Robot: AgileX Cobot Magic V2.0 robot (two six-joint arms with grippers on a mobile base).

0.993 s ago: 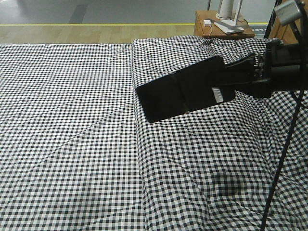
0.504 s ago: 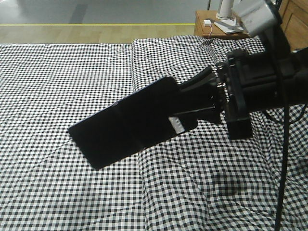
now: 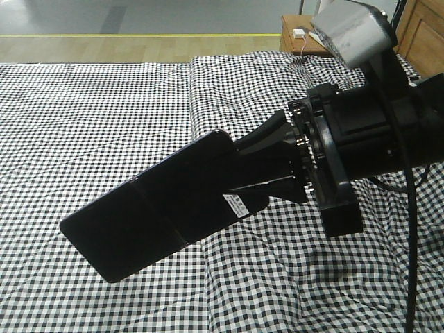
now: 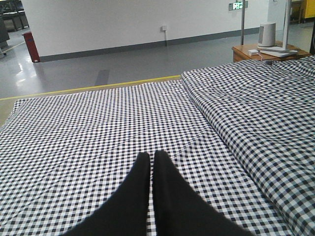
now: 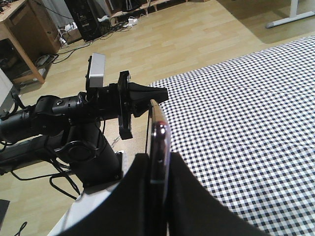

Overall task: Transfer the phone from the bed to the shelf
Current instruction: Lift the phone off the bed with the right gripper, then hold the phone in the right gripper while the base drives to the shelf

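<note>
The phone (image 3: 163, 208) is off the bed (image 3: 90, 118), held in the air above it by the right gripper (image 3: 260, 166). In the front view it lies at a slant. Its free end is low and points toward the left side of the bed, and its gripped end is higher on the right. Its dark glossy face is turned toward the front camera, and a small white sticker (image 3: 236, 206) shows near the gripped end. It hangs over the long fold (image 3: 196, 104) that runs from the far edge of the bed toward the near edge.

The right wrist view shows the phone (image 5: 158, 142) edge-on, with its pinkish rim squeezed between the two black fingers (image 5: 192, 196). The fingers are narrow and pressed on its two flat sides. A grey camera box (image 3: 350, 31) sits on top of the right arm, and a black cable (image 3: 409, 229) hangs down at the right edge.

The left gripper (image 4: 151, 155) hangs over the checked bed (image 4: 88, 123) with nothing in it. Its fingers (image 4: 167, 191) are drawn together, with only a thin slit between them. From the right wrist it (image 5: 157, 92) shows together with its black arm beyond the phone's end.

A nightstand (image 4: 246, 49) stands past the far right corner of the bed, with white items on top.
</note>
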